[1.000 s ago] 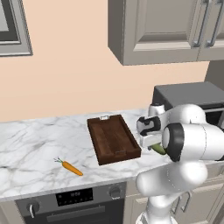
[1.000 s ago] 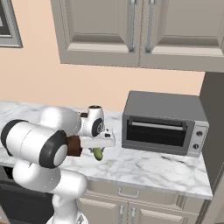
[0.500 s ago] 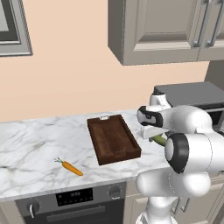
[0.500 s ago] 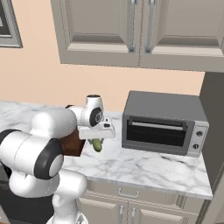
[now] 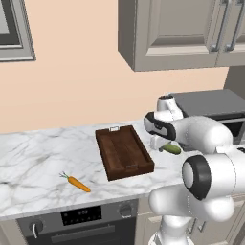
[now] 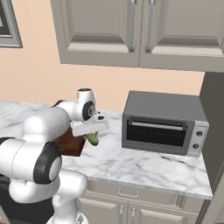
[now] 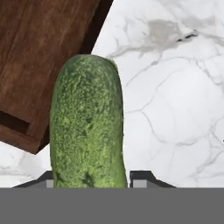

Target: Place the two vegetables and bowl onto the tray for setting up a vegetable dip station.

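My gripper [image 5: 164, 145] is shut on the short dark green cucumber [image 5: 171, 148], which hangs above the marble counter just right of the tray [image 5: 122, 152]. In the hand view the cucumber [image 7: 87, 127] stands between my fingertips, with the tray's corner [image 7: 39, 57] at upper left. From the right base view the cucumber [image 6: 92, 138] hangs under the hand beside the tray [image 6: 70, 145]. The orange carrot [image 5: 76, 182] lies on the counter left of the tray, near the front edge. The bowl is out of view.
A grey toaster oven [image 6: 164, 124] stands on the counter to the right of the hand. Wall cabinets [image 6: 131, 30] hang overhead. An oven front with knobs [image 5: 81, 217] sits below the counter edge. Bare marble [image 7: 175, 96] lies under the cucumber.
The gripper has risen with the cucumber off the counter and shifted a little toward the tray. Carrot and tray have not moved.
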Available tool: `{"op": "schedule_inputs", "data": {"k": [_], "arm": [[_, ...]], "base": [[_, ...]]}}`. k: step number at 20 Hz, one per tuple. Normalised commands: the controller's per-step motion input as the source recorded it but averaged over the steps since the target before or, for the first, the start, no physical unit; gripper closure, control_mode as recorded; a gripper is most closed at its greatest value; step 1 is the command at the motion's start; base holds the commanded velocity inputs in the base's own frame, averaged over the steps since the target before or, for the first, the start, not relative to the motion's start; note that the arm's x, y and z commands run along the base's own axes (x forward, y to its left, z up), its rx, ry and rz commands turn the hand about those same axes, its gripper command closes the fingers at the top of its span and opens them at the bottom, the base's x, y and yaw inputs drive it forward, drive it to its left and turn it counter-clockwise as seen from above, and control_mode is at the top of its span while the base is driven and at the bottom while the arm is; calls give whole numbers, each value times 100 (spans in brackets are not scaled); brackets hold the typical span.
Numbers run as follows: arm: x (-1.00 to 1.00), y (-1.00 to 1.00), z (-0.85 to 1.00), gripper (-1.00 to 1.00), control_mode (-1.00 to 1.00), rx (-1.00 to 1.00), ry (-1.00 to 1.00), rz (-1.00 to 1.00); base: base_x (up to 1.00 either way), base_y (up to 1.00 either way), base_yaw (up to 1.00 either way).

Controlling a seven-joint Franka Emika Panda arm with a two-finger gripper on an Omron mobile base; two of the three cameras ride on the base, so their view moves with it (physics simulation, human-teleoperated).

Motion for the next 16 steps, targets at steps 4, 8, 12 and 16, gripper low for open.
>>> {"op": "schedule_inputs", "data": {"k": [4, 8, 12, 16], "arm": [[26, 43, 9, 100, -100, 1, 0, 20], [51, 46, 3, 100, -100, 1, 0, 20], [72, 46, 0, 100, -100, 0, 0, 20], [70, 41, 0, 100, -100, 0, 2, 22]], "base": [[0, 0, 0], [0, 0, 0], [0, 0, 0], [0, 0, 0]]}}
